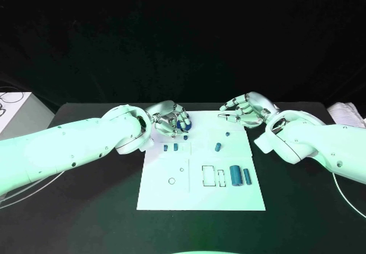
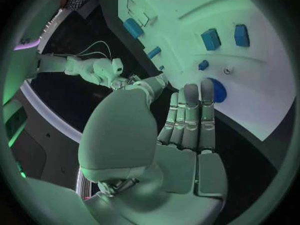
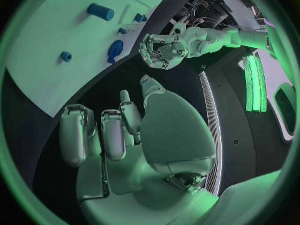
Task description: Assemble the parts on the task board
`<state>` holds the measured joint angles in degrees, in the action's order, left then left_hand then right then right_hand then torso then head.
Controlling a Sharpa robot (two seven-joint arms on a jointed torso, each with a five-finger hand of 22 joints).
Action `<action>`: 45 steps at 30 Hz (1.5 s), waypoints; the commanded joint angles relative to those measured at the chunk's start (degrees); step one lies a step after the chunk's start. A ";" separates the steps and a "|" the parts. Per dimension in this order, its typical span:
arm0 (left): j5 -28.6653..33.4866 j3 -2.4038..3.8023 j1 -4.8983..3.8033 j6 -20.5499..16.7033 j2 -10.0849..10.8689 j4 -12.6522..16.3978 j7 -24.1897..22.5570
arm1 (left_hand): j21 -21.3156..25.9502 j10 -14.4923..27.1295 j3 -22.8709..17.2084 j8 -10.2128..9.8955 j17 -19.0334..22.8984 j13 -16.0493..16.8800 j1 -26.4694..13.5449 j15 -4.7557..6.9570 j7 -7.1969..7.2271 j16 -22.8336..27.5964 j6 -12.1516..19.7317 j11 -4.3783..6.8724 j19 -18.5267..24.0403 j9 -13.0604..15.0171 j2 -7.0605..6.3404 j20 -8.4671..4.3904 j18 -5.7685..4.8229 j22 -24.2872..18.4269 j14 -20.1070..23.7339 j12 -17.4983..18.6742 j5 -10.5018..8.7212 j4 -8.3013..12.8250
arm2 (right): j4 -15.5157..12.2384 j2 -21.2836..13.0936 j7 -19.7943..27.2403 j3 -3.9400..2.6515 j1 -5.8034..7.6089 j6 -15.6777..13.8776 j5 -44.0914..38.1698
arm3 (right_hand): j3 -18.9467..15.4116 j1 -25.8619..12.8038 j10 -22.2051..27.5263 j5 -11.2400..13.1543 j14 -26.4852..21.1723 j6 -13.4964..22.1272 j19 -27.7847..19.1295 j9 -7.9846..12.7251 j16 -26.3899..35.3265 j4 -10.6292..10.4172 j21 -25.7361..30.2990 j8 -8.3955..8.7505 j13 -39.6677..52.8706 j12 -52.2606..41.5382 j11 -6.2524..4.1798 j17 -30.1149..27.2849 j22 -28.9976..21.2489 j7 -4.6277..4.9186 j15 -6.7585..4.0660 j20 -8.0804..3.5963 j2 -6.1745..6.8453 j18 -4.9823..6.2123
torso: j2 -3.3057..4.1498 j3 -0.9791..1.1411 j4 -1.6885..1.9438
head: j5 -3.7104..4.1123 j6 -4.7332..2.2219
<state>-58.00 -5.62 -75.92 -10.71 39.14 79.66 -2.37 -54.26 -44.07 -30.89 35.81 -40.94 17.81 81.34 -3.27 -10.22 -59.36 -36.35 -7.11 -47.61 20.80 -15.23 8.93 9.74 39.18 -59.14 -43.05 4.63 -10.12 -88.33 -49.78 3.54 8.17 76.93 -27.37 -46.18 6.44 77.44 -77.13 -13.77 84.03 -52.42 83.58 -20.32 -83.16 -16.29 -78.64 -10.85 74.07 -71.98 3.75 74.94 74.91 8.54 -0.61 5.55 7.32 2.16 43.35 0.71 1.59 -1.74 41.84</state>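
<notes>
The left hand (image 1: 171, 120) hovers at the far left corner of the task board (image 1: 200, 190), its fingers (image 2: 190, 116) partly curled and close together beside a round blue part (image 2: 217, 90). In the head view that same blue part (image 1: 183, 124) sits among the fingertips, but whether the hand actually grips it or merely touches it cannot be told from these views. The right hand (image 1: 245, 110) is raised near the far right corner of the board, fingers curled inward with nothing visible between them; in the right wrist view its fingers (image 3: 112, 135) bend over the dark counter (image 3: 37, 135), apart from the board's edge.

Outward from the left hand, two small blue blocks (image 1: 170, 147) lie side by side on the board just nearer the robot, with a tiny blue peg (image 1: 185, 138) between them and the hand. Toward the right hand a small blue piece (image 1: 227, 133) lies near the far edge, and an oblong blue piece (image 1: 218, 146) lies a little nearer the middle. Farther down the board, a large blue cylinder (image 1: 236, 173) and a slimmer blue cylinder (image 1: 248, 177) lie side by side next to outlined rectangular slots (image 1: 208, 177). A small round hole (image 1: 172, 181) sits toward the board's left side.

No readable writing or labels appear on the board or parts.

A white object (image 1: 14, 110) rests at the counter's left edge.
</notes>
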 commanded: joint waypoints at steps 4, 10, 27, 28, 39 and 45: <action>-11.12 -0.71 0.26 0.53 -2.13 -1.86 -1.14 | 0.04 1.29 1.15 -0.63 0.26 -1.29 0.17 -0.26 -0.25 -1.72 -1.06 -0.16 -0.20 -1.12 -0.39 0.54 0.69 0.20 0.17 0.98 -0.17 0.48 | 0.02 0.15 1.19 -0.02 -0.01 -0.29 0.07 | 0.43 -0.14 0.37 -0.41 2.65 0.58 -0.40 -0.09 0.29 0.03 0.40 -0.27 -0.25 0.36 -0.05 1.79 6.55 0.02 0.05 -0.02 -0.23 0.96 | 0.09 -0.11 -0.05 | -0.13 -0.28; -16.66 -1.76 0.31 3.41 -3.72 -3.70 1.76 | -0.53 1.92 1.84 -1.22 0.62 -2.60 0.48 -0.38 0.20 -3.25 -2.03 -0.34 -0.66 -2.24 -0.13 0.64 0.72 0.63 -0.18 1.84 -0.15 0.82 | 0.05 0.27 1.24 -0.02 -0.01 -0.28 0.08 | 0.43 -0.14 0.37 -0.41 2.65 0.58 -0.40 -0.09 0.29 0.03 0.40 -0.27 -0.25 0.36 -0.05 1.79 6.55 0.02 0.05 -0.02 -0.23 0.96 | 0.16 -0.03 -0.16 | -0.14 -0.41; -21.63 -2.18 0.32 3.81 -6.42 -6.99 4.83 | -2.35 1.15 1.67 -2.53 1.37 -4.42 1.31 -0.25 0.58 -6.50 -3.97 -0.25 -1.51 -4.20 0.83 0.49 0.76 1.93 -1.22 2.24 -0.02 1.35 | 0.01 0.40 1.17 -0.02 -0.01 -0.31 0.05 | 0.59 -0.07 0.29 -0.64 2.72 0.61 -0.29 -0.10 0.21 0.04 0.27 -0.28 -0.21 0.31 -0.06 2.05 6.66 0.02 0.04 -0.03 -0.26 0.91 | 0.25 -0.04 -0.14 | 0.20 -0.22; -21.65 -2.18 0.32 3.88 -6.47 -7.06 4.88 | -2.41 1.15 1.58 -2.58 1.41 -4.48 1.37 -0.25 0.60 -6.56 -4.03 -0.26 -1.52 -4.26 0.88 0.49 0.76 1.97 -1.22 2.27 -0.02 1.38 | 0.01 0.40 1.16 -0.02 -0.01 -0.30 0.04 | 0.59 -0.07 0.29 -0.64 2.72 0.61 -0.29 -0.10 0.21 0.04 0.27 -0.28 -0.21 0.31 -0.06 2.05 6.66 0.02 0.04 -0.03 -0.26 0.91 | 0.26 -0.03 -0.12 | 0.25 -0.18; -21.64 -2.18 0.34 5.34 -7.65 -8.39 4.96 | -4.07 -0.32 -1.06 -4.00 1.02 -5.93 1.99 -0.01 1.00 -9.08 -6.65 0.00 -1.50 -5.82 1.84 0.30 0.78 3.28 -2.39 2.58 -0.09 2.10 | -0.07 0.42 1.09 -0.02 -0.01 -0.17 0.03 | 0.60 -0.08 0.25 -0.66 2.73 0.61 -0.19 -0.10 0.20 0.03 0.11 -0.28 -0.17 0.26 -0.06 2.07 6.78 0.02 0.03 -0.03 -0.26 0.87 | 0.23 -0.10 -0.12 | 0.41 0.07; -21.49 -2.19 0.36 5.77 -8.15 -8.99 4.84 | -5.33 -2.24 -2.83 -5.08 -0.30 -7.01 1.78 0.41 1.15 -11.08 -8.83 0.48 -1.56 -6.57 2.18 -0.01 0.81 4.23 -4.17 3.22 -0.14 2.70 | -0.10 0.40 1.06 -0.02 -0.01 -0.11 0.00 | 0.60 -0.08 0.25 -0.66 2.73 0.61 -0.19 -0.10 0.20 0.03 0.11 -0.28 -0.17 0.26 -0.06 2.07 6.78 0.02 0.03 -0.03 -0.26 0.87 | 0.14 -0.08 -0.03 | 0.48 0.21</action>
<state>-79.13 -7.82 -75.57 -6.23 31.18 70.71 2.47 -59.47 -46.17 -33.47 30.82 -41.12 10.86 82.96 -2.85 -9.18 -70.31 -45.02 -6.57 -49.06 14.27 -13.61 9.11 9.72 43.37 -63.10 -39.93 4.64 -7.28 -88.33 -49.40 4.00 8.17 76.92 -27.76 -46.04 6.75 77.44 -77.07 -14.20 84.03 -52.06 83.59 -20.34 -83.14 -16.29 -78.43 -10.85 73.83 -71.87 3.69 74.91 74.93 8.52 -0.61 5.55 7.32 2.15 43.56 0.63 1.51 -1.32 41.96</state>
